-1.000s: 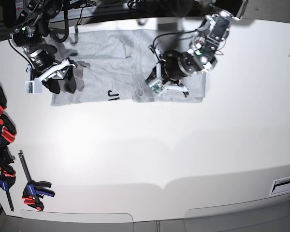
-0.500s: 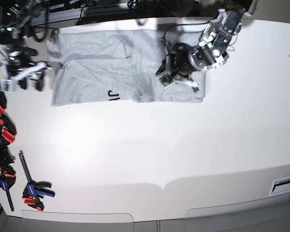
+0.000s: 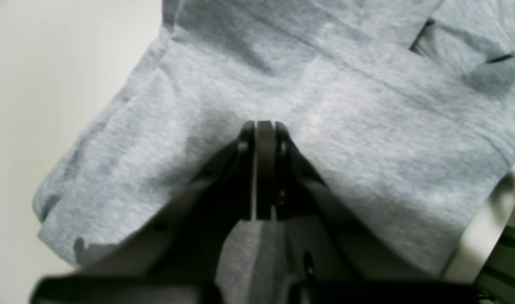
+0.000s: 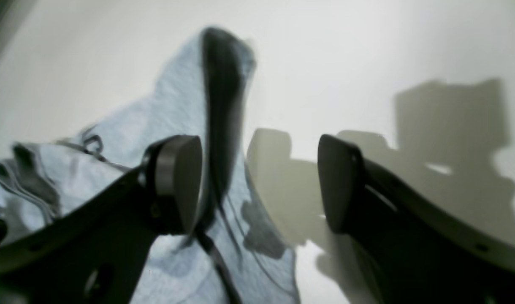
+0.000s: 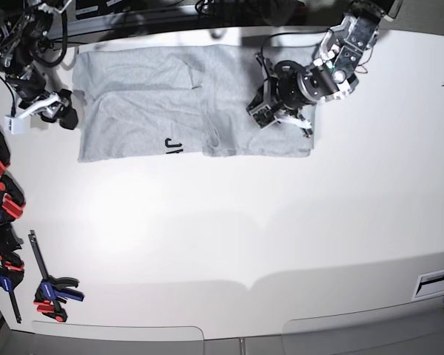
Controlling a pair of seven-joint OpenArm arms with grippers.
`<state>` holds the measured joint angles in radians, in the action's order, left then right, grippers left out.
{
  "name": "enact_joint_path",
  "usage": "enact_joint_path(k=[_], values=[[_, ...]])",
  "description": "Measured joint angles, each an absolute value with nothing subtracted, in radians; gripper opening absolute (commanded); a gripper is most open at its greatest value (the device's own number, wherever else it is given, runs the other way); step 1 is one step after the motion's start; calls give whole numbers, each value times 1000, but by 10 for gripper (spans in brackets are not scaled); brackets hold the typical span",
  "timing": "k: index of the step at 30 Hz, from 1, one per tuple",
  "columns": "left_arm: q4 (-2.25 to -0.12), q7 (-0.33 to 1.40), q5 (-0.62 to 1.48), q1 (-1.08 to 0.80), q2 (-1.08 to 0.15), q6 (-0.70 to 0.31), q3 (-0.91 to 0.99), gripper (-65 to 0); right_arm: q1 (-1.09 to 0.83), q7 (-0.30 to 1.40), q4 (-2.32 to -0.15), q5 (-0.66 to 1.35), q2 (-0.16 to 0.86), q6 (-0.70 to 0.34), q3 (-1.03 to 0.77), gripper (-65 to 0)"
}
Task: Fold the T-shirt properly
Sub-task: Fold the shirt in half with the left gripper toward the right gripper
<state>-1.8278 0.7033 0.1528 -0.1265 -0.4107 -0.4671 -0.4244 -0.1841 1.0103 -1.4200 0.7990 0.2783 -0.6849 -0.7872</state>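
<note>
Tabletop (image 5: 229, 237): white, fills nearly the whole base view; the middle, lower and right parts are the open room, bounded by the dark back edge along the top of the frame and a seam near the bottom. T-shirt (image 5: 170, 103): light heather-grey, lying flat in the upper centre and upper left of the base view as a wide folded rectangle; its far edge runs close along the tabletop's back edge, its near edge is fairly straight, with a scrap of black lettering (image 5: 174, 146) showing at that near edge, and an overlapping fold line runs down its middle. Left pincer (image 5: 281, 111): over the right end of the T-shirt in the base view, inside the cloth's right-hand edge; the left wrist view shows its jaws pressed together with only a hairline between the pads and nothing caught in them, grey cloth (image 3: 346, 126) spread beneath and bare tabletop to the left of the frame past the cloth's folded edge. Right pincer (image 5: 59, 111): at the upper left of the base view, just off the T-shirt's left edge over bare tabletop; in the right wrist view its jaws (image 4: 257, 185) stand wide apart and hold nothing, with a raised, blurred fold of the cloth behind the left finger. Red-and-blue clamps (image 5: 52, 290): ranged down the left edge of the base view, well apart from the T-shirt.
</note>
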Motion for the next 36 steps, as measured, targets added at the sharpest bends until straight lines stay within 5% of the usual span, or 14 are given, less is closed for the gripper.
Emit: enact_joint_path(k=[12,21,28,31,35,36], values=[[-1828,703,153,-127,-410,-467,-424,-650,-171,1007,-1408,755,281,-685,-585,-245],[-1828,703,153,-127,-410,-467,-424,-650,-161,973,-1417,649,282,-560,-545,-245],[-1828,703,153,-127,-410,-467,-424,-650,-167,1069,-1414,820,280,-603,-546,-254],[-1828,704,153,-127,-410,-467,-424,-650,-166,1084,-1413,817,279,-606,-546,-364],[-1828,704,153,-127,-410,-402,-403,-650,-172,1095,-1406,808,277,-606,-545,-650],[-1828,703,153,-127,-410,-389,-390,-650,-172,1094,-1406,809,277,-606,-545,-650]])
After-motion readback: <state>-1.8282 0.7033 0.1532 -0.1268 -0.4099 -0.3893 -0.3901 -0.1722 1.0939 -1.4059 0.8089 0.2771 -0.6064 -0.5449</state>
